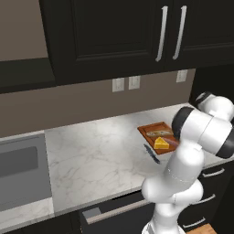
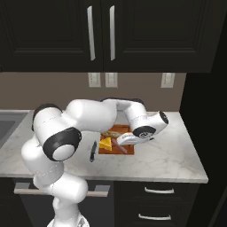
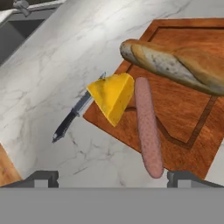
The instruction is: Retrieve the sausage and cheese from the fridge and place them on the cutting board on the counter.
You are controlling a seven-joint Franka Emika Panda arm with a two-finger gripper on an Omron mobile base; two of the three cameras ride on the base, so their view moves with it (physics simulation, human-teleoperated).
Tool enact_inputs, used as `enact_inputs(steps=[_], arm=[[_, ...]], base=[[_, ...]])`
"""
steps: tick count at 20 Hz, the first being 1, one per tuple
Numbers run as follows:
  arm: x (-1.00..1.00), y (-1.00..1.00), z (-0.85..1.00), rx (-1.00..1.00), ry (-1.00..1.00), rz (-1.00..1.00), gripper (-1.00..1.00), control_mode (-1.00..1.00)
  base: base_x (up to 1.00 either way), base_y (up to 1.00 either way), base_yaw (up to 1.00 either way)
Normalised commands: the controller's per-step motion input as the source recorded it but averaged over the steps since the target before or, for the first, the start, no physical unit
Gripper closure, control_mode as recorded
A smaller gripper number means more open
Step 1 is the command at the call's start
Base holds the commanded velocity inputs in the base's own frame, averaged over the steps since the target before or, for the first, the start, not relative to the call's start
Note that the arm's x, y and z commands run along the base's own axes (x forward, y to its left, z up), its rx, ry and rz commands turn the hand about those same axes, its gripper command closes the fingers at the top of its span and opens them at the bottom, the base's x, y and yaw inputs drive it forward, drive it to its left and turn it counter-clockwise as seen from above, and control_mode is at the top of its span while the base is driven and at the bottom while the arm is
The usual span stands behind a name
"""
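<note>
While sausage and cheese are lying on the cutting board, gripper is hovering wide open, empty; task looking complete.

Two cameras behind the arm looked forward and down over the tabletop, one from its left, one from its right. Both took in the cutting board below the dark wall cabinets. A third, on the hand, hung close above that board, looking down along the fingers.
</note>
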Motion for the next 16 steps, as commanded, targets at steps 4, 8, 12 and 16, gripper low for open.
enact_inputs(steps=[4, 8, 12, 16], arm=[[-0.46, 0.11, 0.39, -0.11, -0.02, -0.08, -1.0, -1.0], [-0.46, 0.15, 0.35, -0.2, 0.0, -0.15, -1.0, -1.0], [-0.53, 0.25, 0.14, -0.17, -0.05, -0.33, -1.0, -1.0], [-0.5, 0.29, 0.04, -0.05, -0.09, -0.43, -1.0, -1.0]], base=[[0.0, 0.0, 0.0], [0.0, 0.0, 0.0], [0.0, 0.0, 0.0], [0.0, 0.0, 0.0]])
